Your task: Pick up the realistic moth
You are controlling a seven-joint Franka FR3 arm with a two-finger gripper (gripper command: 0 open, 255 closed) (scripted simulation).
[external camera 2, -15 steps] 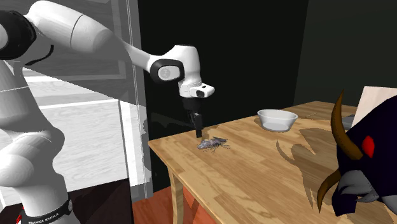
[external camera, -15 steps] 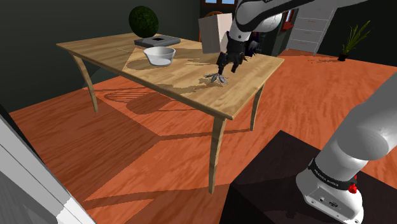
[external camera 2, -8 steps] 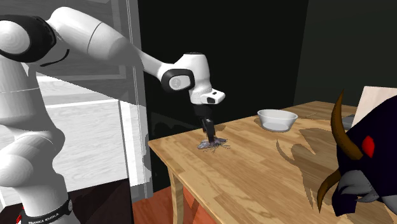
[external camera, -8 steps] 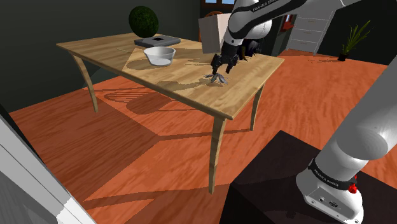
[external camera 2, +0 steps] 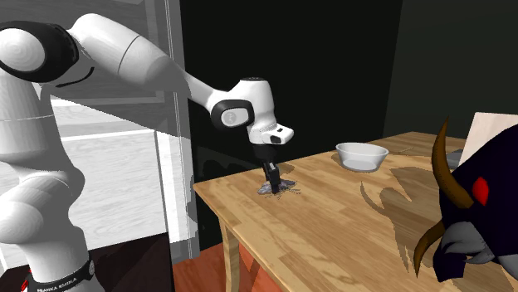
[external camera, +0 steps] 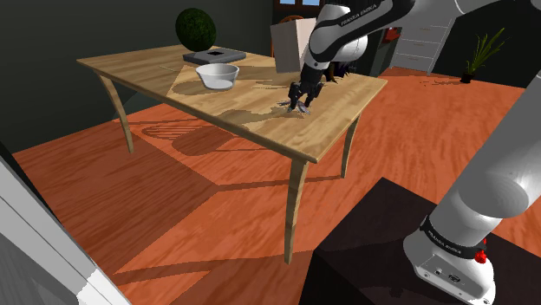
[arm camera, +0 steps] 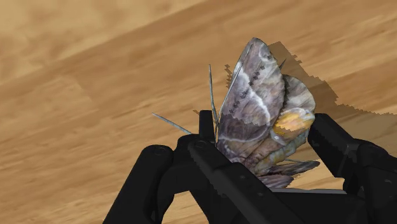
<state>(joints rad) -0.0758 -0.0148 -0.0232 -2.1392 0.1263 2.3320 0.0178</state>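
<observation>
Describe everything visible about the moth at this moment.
The moth has mottled grey-brown wings with pale bands, an orange-yellow patch and thin antennae. It lies flat, wings spread out, clasped on both sides by the gripper, low over the wooden table. Whether it touches the wood cannot be told.

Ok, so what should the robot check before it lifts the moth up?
1. Is the moth between the end effector's fingers? Ok.
2. Do both fingers touch it? Ok, one on each side.
3. Is the grip firm enough? Cannot tell.
4. Is the white bowl out of the way? Ok, it stands apart on the table.
</observation>
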